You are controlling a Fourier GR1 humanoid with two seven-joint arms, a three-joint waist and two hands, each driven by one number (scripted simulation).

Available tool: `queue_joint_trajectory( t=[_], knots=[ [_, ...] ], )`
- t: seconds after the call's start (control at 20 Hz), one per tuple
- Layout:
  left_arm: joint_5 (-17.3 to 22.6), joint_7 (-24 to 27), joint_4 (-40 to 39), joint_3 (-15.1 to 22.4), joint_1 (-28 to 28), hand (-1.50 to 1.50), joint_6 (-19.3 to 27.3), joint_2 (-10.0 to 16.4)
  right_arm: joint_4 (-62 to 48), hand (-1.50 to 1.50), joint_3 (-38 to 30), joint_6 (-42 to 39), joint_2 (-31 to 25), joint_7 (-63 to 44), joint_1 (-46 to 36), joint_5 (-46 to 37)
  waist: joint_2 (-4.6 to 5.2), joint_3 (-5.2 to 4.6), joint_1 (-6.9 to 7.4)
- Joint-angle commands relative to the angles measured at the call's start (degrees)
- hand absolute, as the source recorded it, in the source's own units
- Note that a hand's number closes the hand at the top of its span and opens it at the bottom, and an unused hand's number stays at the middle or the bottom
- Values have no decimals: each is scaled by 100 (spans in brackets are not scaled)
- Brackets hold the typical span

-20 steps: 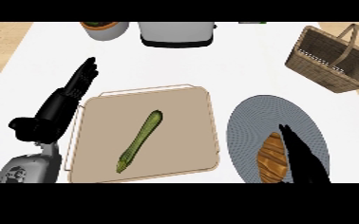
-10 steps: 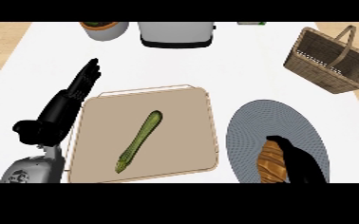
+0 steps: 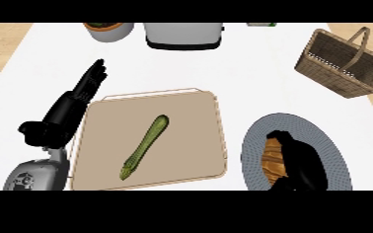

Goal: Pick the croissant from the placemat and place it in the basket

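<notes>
Croissant [image 3: 272, 160]: golden-brown and glossy, lying lengthwise on the left part of the placemat [image 3: 331, 140], low right in the head view; largely covered.
Right hand [image 3: 302, 163]: black, lying on the croissant, fingers curled round its far end.
Placemat: grey oval, finely ribbed, near the lower edge.
Open room: bare white counter [image 3: 247, 69] between placemat and basket [image 3: 336, 64].
Basket: brown wicker with a handle, far right, well apart.
Left hand [image 3: 69, 111]: relaxed, fingers straight, beside the tan board [image 3: 193, 143].
Board: rounded corners; a green zucchini [image 3: 146, 145] lies on it.
</notes>
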State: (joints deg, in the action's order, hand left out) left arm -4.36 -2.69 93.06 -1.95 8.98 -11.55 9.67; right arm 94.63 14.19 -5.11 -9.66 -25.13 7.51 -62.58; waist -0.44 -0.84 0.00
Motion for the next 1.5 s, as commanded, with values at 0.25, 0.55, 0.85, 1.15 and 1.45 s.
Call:
queue_joint_trajectory(
  t=[0.25,0.55,0.85,1.15,1.45],
  knots=[
    [57,45,-126,-89,103,0,-80,41,-459,150,-271,-1495,948,-1928,-3233,-5,53,80,88],
    [-5,318,-403,-116,66,0,-109,60,76,150,-25,-65,961,-2350,-3493,1262,35,83,39],
    [26,284,-355,-131,5,0,-154,81,988,150,114,1080,965,-2918,-4271,1081,20,79,50],
    [51,128,-277,-264,203,0,-148,172,1891,150,-107,287,965,-4186,-5118,648,17,79,-21],
    [87,-77,-31,-120,84,0,-157,19,1387,150,-1173,-594,543,-4191,-5942,663,28,80,-1]
  ],
)
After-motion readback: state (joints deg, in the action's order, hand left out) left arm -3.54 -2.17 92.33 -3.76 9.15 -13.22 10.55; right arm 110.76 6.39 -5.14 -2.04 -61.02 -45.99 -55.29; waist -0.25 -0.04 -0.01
